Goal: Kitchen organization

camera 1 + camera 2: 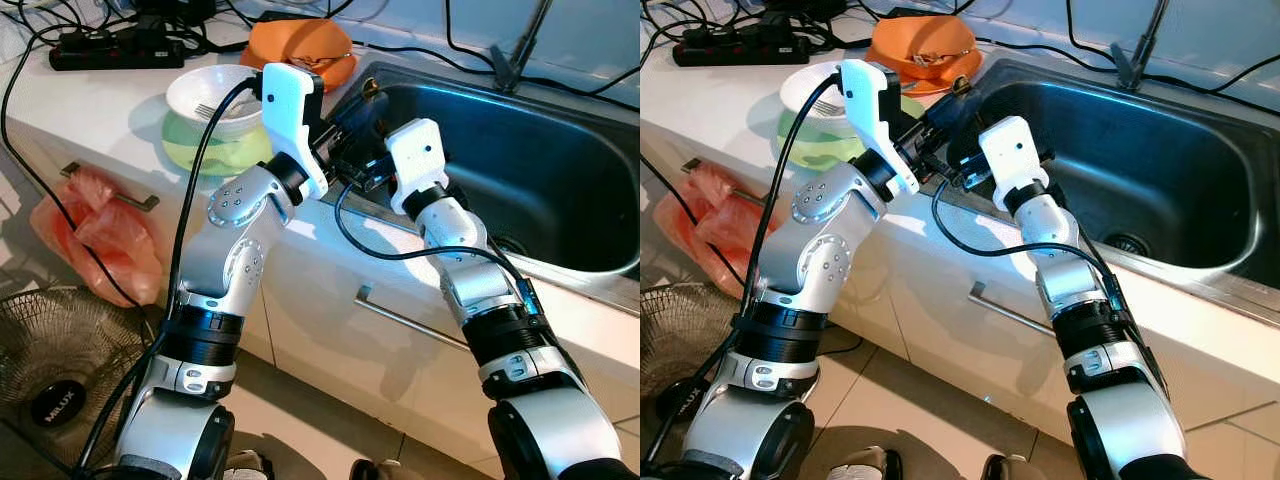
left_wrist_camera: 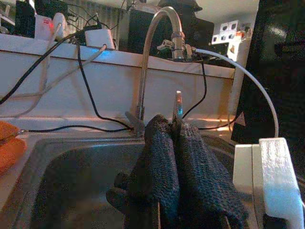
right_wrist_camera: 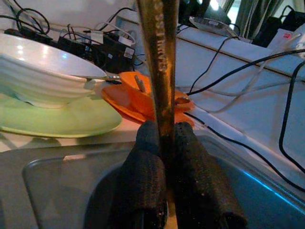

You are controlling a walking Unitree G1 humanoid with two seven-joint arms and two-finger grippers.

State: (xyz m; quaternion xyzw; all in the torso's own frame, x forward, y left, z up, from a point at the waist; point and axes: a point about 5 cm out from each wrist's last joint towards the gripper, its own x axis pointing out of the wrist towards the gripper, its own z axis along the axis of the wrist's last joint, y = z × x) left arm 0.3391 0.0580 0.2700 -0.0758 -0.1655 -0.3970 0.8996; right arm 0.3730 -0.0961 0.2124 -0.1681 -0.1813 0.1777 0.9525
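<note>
Here, from my head camera, I saw both my arms raised over the near left corner of the steel sink (image 1: 560, 200). My left gripper (image 1: 350, 125) and right gripper (image 1: 372, 168) met there, almost touching, just above the sink's rim. Beside the sink, on the counter to its left, a white bowl (image 1: 210, 95) with a fork (image 1: 205, 110) in it stood on a green plate (image 1: 215, 150). Behind that corner of the sink lay an orange dish (image 1: 300, 50) with something small in it; I could not tell what. A power strip (image 1: 115, 48) lay farther left along the counter.

From my left wrist, my fingers (image 2: 159, 162) were pressed together around a thin metal piece (image 2: 177, 107) that stuck up between them toward the tap (image 2: 157, 52) behind the sink.

From my right wrist, my fingers (image 3: 147, 186) pinched a long metal utensil handle (image 3: 159, 57). Its long axis ran upward from between my fingertips, above the sink basin. The white bowl and orange dish sat beyond the sink's edge.

Both grippers seemed to hold one utensil between them, likely a hand-over, the right being nearer the basin.
</note>
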